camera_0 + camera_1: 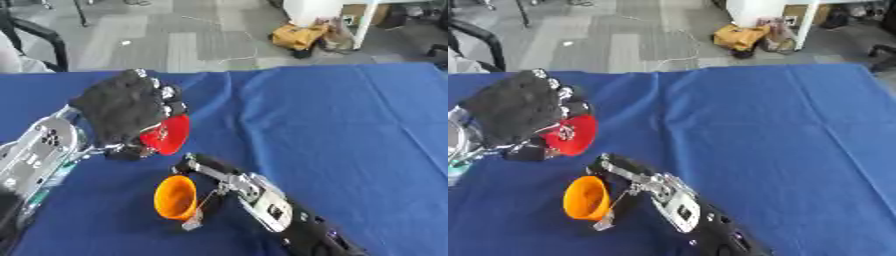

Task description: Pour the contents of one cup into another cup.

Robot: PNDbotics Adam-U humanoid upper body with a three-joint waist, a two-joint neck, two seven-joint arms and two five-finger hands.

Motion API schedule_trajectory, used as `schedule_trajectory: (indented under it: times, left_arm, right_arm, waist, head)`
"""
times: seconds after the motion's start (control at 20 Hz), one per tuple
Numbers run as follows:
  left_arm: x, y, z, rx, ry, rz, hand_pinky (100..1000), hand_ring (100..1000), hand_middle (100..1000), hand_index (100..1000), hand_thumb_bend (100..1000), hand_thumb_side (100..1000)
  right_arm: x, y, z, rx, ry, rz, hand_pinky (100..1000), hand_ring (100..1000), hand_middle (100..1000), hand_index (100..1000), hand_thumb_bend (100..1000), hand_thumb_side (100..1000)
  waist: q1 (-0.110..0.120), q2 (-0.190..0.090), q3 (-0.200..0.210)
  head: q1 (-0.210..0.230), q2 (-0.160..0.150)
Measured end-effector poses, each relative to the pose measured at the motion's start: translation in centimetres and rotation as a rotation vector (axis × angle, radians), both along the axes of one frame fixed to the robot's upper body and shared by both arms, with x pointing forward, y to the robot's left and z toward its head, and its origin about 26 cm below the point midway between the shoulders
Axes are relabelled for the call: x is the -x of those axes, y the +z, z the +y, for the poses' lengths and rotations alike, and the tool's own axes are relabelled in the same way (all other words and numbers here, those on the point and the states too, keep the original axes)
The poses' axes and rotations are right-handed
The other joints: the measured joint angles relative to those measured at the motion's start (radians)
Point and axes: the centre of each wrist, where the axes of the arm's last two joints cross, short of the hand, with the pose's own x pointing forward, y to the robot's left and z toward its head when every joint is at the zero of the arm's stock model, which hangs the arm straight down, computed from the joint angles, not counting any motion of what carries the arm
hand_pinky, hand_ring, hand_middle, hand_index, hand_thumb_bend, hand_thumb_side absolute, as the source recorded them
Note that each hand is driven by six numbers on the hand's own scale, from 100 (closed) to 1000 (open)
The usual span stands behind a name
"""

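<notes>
Red cup [168, 134] held up above the blue tablecloth [332, 130], tipped on its side with mouth facing right and down, fingers of the left hand [122, 112] curled round it and hiding most of its body. Orange cup [175, 197] just below and right of it, also tilted, mouth toward the left, gripped by the right hand [210, 172], whose forearm runs off to the right. Beyond the table's far edge, grey floor with a yellow bag [299, 36].

A table [350, 130] covered in a wrinkled blue cloth [780, 135] spreads beneath and to the right of both robot hands. An orange cup can be seen resting directly on it.
</notes>
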Motion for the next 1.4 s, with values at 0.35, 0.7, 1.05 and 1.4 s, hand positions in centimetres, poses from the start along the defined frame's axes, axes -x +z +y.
schedule_trajectory:
  times: [0.35, 0.7, 1.05, 1.4]
  left_arm:
    - [-0.1, -0.2, 0.0, -0.023, 0.000, 0.010, 100, 181, 259, 673, 308, 184]
    - [-0.2, -0.7, 0.0, -0.055, 0.000, 0.024, 100, 183, 259, 673, 304, 188]
    - [-0.4, -1.1, -0.1, -0.086, 0.004, 0.035, 100, 183, 259, 674, 304, 192]
    - [-0.5, -1.2, 0.0, -0.095, 0.010, 0.031, 100, 183, 259, 675, 304, 195]
  right_arm:
    - [0.0, 0.0, -0.1, 0.004, 0.003, 0.002, 519, 315, 185, 441, 717, 125]
    - [0.0, 0.1, -0.1, 0.005, 0.004, 0.002, 519, 316, 185, 441, 716, 125]
    - [-0.1, 0.1, -0.2, 0.002, 0.002, 0.000, 520, 316, 185, 440, 716, 124]
    - [-0.1, 0.1, -0.2, 0.002, 0.004, -0.001, 520, 316, 183, 440, 715, 123]
  waist:
    - [0.000, 0.000, -0.002]
    - [0.000, -0.001, -0.004]
    - [0.000, -0.001, -0.005]
    - [0.000, -0.001, -0.006]
  head:
    - [0.000, -0.006]
    - [0.000, -0.006]
    - [-0.001, -0.006]
    - [-0.002, -0.006]
